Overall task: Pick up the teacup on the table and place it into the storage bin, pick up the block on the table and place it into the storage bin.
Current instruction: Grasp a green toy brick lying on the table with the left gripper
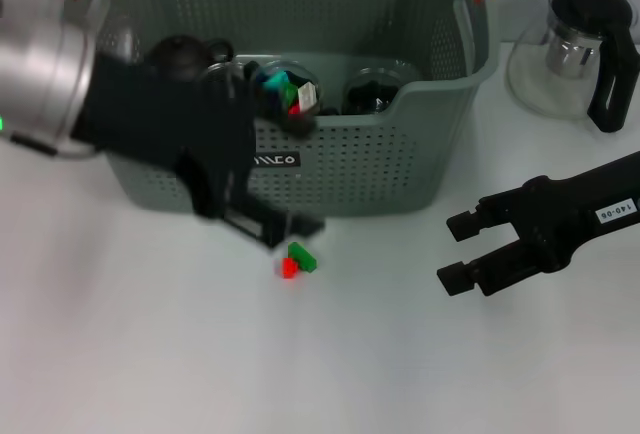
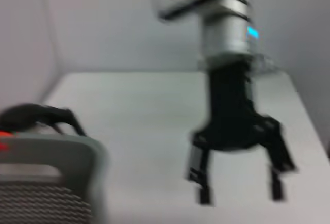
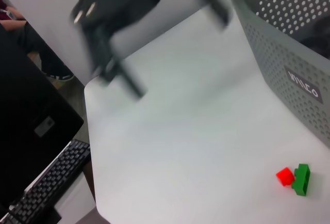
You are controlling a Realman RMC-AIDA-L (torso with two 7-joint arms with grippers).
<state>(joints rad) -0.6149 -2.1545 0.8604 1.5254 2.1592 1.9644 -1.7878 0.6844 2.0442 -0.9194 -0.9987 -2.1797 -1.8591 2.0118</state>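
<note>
The grey-green storage bin [image 1: 380, 169] [image 3: 289, 48] [image 2: 51, 172] stands at the back centre of the white table. Inside it a glass teacup [image 1: 382, 89] sits beside another glass cup [image 1: 290, 89] holding coloured blocks. The block [image 1: 297, 259] [image 3: 294, 176], a red piece joined to a green one, lies on the table just before the bin's front wall. My left gripper [image 1: 255, 219] [image 3: 183, 56] hovers open and empty in front of the bin, just left of the block. My right gripper [image 1: 460, 249] [image 2: 241, 194] is open and empty over the table to the right.
A glass teapot [image 1: 580, 54] with a black lid and handle stands at the back right, beside the bin. A black teapot [image 1: 185, 54] sits in the bin's left part. A keyboard [image 3: 46, 188] and a dark screen lie beyond the table's edge.
</note>
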